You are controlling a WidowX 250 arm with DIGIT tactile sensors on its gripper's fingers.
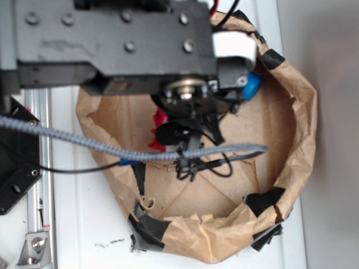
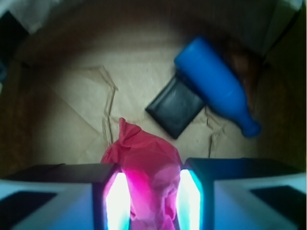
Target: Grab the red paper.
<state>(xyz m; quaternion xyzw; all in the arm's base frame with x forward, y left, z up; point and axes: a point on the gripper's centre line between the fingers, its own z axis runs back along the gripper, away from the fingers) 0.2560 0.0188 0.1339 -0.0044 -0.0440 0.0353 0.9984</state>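
The red paper (image 2: 144,153) is a wrinkled bright red wad on the brown paper floor. It stands between my two fingers and fills the gap from pad to pad, with its twisted top poking out beyond the fingertips. My gripper (image 2: 151,168) is shut on it; the left pad (image 2: 117,201) and the right pad (image 2: 189,201) both press its sides. In the exterior view the gripper (image 1: 170,136) reaches down into the bin, and only slivers of the red paper (image 1: 160,120) show at its left, the remainder hidden by the arm.
A blue bottle (image 2: 216,84) lies on its side ahead and to the right, and a flat black square (image 2: 175,106) lies next to it. The brown paper lining (image 1: 297,117) forms tall crumpled walls all round. A grey cable (image 1: 84,141) crosses the bin.
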